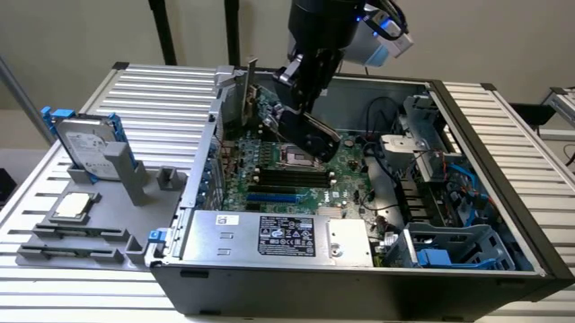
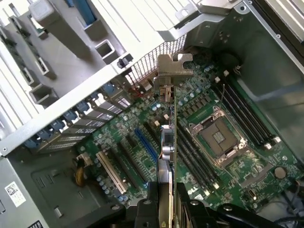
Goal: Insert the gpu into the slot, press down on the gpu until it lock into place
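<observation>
The gpu (image 1: 268, 108) is a green card with a black cover and a silver end bracket (image 2: 173, 71). It hangs tilted over the motherboard inside the open case. My gripper (image 1: 301, 111) is shut on it. In the wrist view the gpu (image 2: 167, 142) is seen edge-on between my black fingers (image 2: 145, 213). The slot (image 2: 146, 145) is a bright-blue strip lying uncovered on the board beside the card's line, with the card above it and not seated. In the exterior view the slot (image 1: 271, 198) sits near the front of the board, below and in front of the card.
Black memory slots (image 1: 292, 178) and the CPU socket (image 2: 218, 135) lie beside the card. A white connector (image 2: 111, 171) flanks the blue one. The power supply (image 1: 269, 235) and the case's rear wall (image 1: 220, 134) bound the board. A hard drive with blue rails (image 1: 90, 141) stands on the grey fixture outside.
</observation>
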{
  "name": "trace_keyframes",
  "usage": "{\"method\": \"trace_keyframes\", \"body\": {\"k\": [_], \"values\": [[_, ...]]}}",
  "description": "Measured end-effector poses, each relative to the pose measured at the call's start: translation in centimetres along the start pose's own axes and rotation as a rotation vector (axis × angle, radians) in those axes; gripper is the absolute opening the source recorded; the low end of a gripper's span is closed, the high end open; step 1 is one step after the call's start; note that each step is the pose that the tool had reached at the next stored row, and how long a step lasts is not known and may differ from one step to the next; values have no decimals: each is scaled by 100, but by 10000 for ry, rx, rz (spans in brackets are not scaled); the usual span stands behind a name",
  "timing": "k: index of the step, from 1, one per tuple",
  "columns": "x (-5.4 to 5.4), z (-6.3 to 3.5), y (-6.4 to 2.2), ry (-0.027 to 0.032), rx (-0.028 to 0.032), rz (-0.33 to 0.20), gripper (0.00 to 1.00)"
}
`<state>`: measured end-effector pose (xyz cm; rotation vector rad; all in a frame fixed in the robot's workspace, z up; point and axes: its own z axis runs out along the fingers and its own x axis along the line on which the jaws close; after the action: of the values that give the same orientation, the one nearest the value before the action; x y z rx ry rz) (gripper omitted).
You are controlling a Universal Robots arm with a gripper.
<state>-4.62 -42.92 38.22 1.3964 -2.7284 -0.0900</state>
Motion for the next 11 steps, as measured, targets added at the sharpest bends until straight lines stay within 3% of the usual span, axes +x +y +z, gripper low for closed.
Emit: {"method": "trace_keyframes", "body": {"k": [11], "values": [[-4, 86, -8, 172, 80, -1996, 26]]}}
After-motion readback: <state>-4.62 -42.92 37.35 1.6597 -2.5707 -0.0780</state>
